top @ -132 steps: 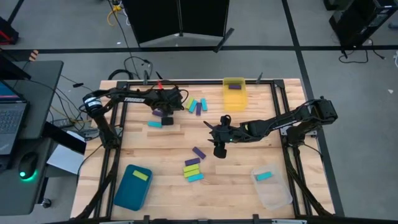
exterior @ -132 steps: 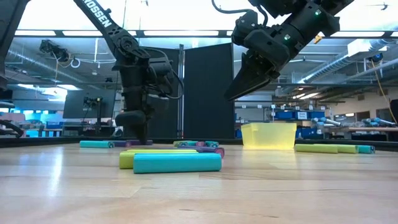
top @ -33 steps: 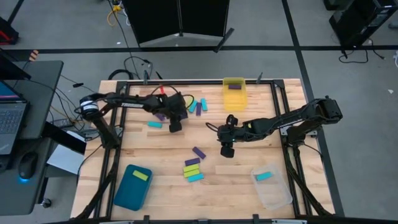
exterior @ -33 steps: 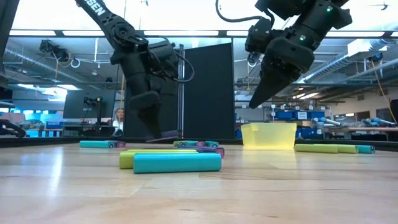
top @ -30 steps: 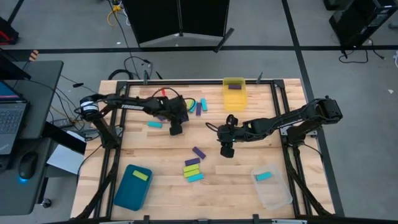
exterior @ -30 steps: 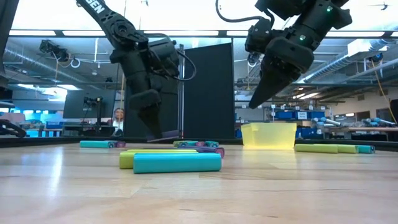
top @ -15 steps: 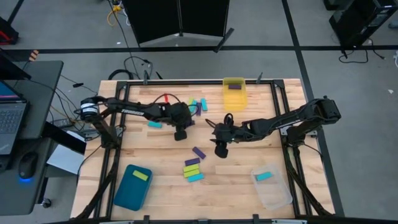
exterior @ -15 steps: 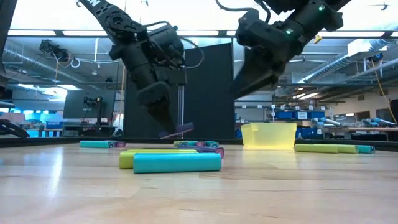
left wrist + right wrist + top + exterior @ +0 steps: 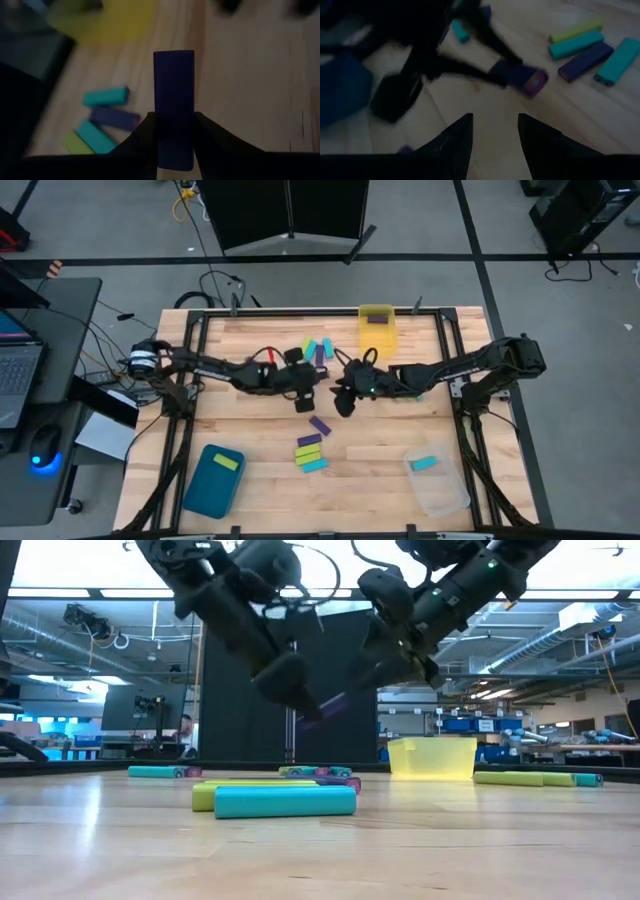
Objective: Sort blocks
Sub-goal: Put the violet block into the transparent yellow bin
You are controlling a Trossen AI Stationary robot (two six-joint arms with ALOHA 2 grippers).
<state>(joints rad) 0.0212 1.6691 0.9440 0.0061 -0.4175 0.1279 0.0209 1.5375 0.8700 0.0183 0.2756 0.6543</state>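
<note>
My left gripper (image 9: 305, 397) reaches over the table's middle and is shut on a purple block (image 9: 173, 95), which the right wrist view shows as a purple block (image 9: 519, 75) with a pink end. My right gripper (image 9: 343, 402) hovers open just to its right, fingers (image 9: 457, 135) apart and aimed at that block. Other blocks lie flat on the table: a green, cyan and purple group (image 9: 316, 349) toward the far edge, a lone purple one (image 9: 320, 424), and a stacked-looking cluster (image 9: 310, 452) nearer. My left gripper pinches the purple block between its two fingers (image 9: 150, 131) at the block's near end (image 9: 173, 145). The rest of the block sticks out past the fingertips, in line with them. The block is lifted clear of the table and tilted in the low view (image 9: 328, 704).
A yellow bin (image 9: 377, 332) with a purple block inside stands at the far edge. A teal bin (image 9: 212, 482) holding a green block sits at the near left. A clear bin (image 9: 438, 482) with a cyan block sits at the near right. Bare wood and loose blocks lie between them.
My left gripper, holding the purple block, has moved right from the far-left block group to the table's middle and risen. My right gripper has moved only a little, so both now hover close together.
</note>
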